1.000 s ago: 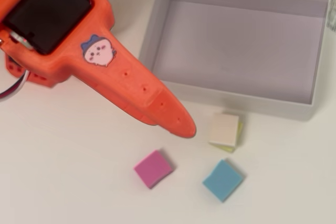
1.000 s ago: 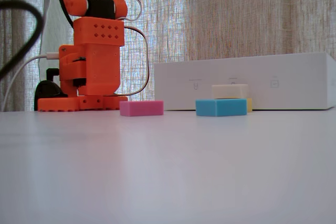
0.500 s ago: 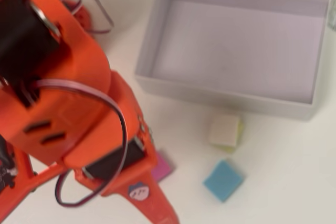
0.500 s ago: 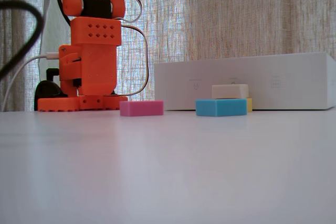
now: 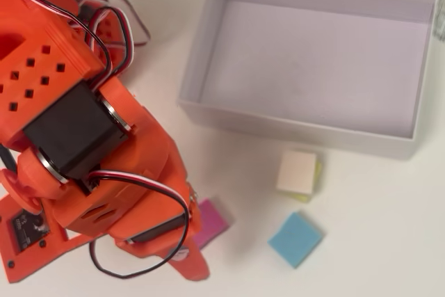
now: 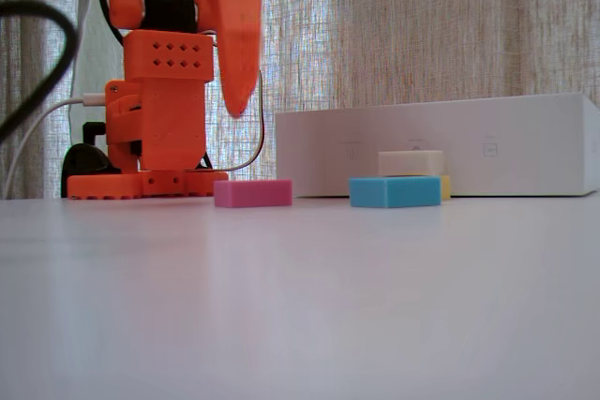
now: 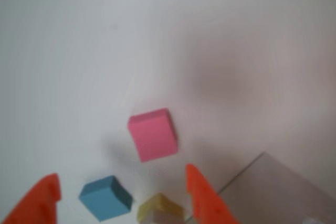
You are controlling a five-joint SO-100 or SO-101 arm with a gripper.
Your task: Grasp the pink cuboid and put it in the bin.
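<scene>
Magenta foam is what the pink cuboid (image 7: 153, 134) looks to be made of, matte and low, so it is judged light, a little yielding and not at all fragile, with a surface that should grip well rather than slip. It is seen lying flat on the white table (image 6: 300, 306), in the open, just beside the arm's base (image 6: 145, 183) in the fixed view and well apart from the light blue block (image 5: 295, 238) and the cream block (image 5: 297, 172) (the latter stacked on something yellow). The gripper (image 7: 121, 195) is held above it with its two orange tips spread wide and nothing between them; the cuboid is not yet touched. A hold across two opposite side faces is suggested, low on the block, since the flat top offers nothing to pinch, and the jaws would be best turned square to its edges. The bin (image 5: 201, 53), the white box with low walls, is shown empty in the overhead view, its pale floor bare.
</scene>
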